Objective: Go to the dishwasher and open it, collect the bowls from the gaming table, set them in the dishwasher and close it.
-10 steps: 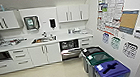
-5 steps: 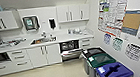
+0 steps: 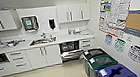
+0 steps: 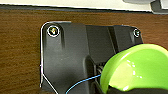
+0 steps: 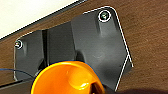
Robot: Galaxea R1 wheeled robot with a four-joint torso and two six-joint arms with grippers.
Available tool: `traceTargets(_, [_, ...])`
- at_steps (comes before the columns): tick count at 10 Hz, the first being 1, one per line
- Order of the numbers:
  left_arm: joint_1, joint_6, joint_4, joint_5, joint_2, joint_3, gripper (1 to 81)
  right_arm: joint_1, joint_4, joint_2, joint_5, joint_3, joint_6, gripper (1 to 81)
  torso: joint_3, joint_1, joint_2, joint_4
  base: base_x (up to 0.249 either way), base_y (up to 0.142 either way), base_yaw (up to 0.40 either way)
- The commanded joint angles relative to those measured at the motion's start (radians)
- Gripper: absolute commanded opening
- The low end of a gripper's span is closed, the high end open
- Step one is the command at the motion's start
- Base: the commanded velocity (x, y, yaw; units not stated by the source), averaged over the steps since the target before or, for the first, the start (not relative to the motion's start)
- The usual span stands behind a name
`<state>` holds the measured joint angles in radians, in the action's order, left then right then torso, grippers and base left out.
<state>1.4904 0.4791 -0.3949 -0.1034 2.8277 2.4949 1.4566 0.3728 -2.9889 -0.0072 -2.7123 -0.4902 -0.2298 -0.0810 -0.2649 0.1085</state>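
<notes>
Kitchen drew nearer; steel dishwasher gapes open.

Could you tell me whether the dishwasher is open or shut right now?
Open: the dishwasher shows its dark inside, and its silver door hangs lowered in front.

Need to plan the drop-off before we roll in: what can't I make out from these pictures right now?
- Dishwasher, head view: open, but its racks are too dark and small to tell whether they are loaded.
- Lime-green bowl, left wrist view: cut off by the picture's edge; the pincer's grip on it cannot be made out.
- Orange bowl, right wrist view: likewise cut off, grip unclear.
- Sink, head view: contents blurred.
</notes>
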Motion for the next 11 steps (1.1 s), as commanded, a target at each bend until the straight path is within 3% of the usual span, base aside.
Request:
traceTargets(1, [-0.046, 0.004, 0.008, 0.041, -0.017, -0.004, 1.0, -0.055, 0.011, 0.002, -0.046, -0.004, 0.002, 1.0, 0.000, 0.000, 0.000, 0.000, 0.097, 0.000, 0.000])
traceTargets(11, [-0.046, 0.004, 0.007, 0.041, -0.019, -0.004, 1.0, -0.057, 0.012, -0.003, -0.048, -0.004, 0.002, 1.0, 0.000, 0.000, 0.000, 0.000, 0.096, 0.000, 0.000])
